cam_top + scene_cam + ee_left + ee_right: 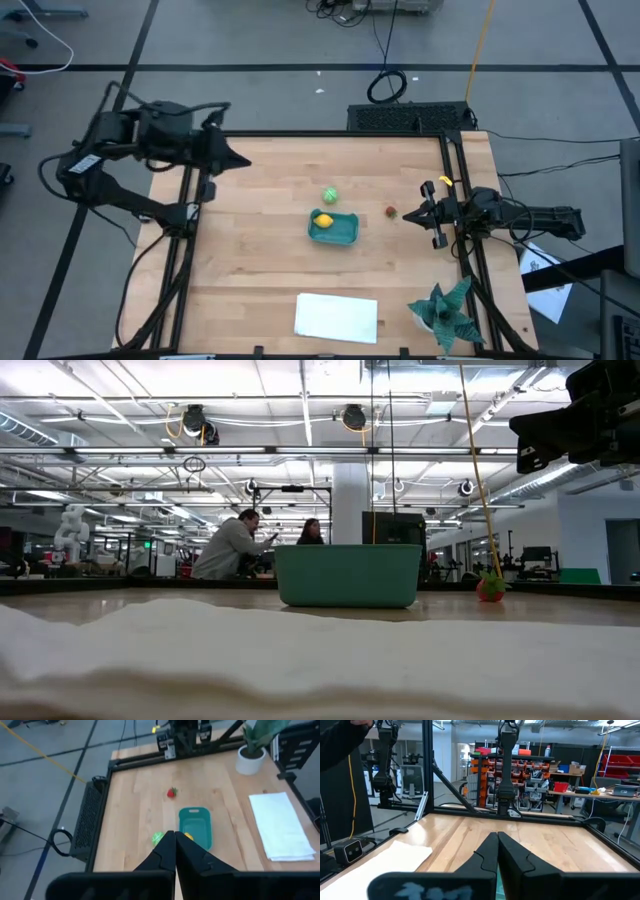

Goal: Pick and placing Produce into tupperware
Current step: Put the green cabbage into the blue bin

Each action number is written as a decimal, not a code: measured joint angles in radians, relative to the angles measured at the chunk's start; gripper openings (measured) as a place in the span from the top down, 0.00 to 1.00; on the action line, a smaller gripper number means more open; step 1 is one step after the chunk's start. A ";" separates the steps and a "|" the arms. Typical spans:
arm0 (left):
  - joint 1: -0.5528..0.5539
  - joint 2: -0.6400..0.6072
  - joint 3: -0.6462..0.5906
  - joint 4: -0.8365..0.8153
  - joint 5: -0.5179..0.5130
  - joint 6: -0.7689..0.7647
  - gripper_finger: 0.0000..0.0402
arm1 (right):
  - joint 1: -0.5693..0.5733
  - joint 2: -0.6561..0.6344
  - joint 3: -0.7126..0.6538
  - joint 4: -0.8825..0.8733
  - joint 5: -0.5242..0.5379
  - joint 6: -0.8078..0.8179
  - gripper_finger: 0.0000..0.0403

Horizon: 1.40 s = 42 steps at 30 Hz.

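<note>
Your left pincer [240,160] hovers over the desk's [250,260] far-left corner, fingers pressed together on nothing. Your right pincer [408,214] sits low at the right edge, likewise clenched and empty, pointing at the dark red piece [391,211] just beside its tip. The tupperware [334,229] rests mid-desk with the yellow piece [323,221] inside at its left end; the light green ball [330,194] lies just beyond it. A white cloth [337,316] lies near-centre, a spiky plant [446,310] near-right. Two people [232,547] sit in the room behind.
</note>
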 joint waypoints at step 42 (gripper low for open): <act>0.000 -0.522 -1.038 0.992 -0.094 -0.213 1.00 | 0.000 0.000 0.000 0.000 0.000 0.018 1.00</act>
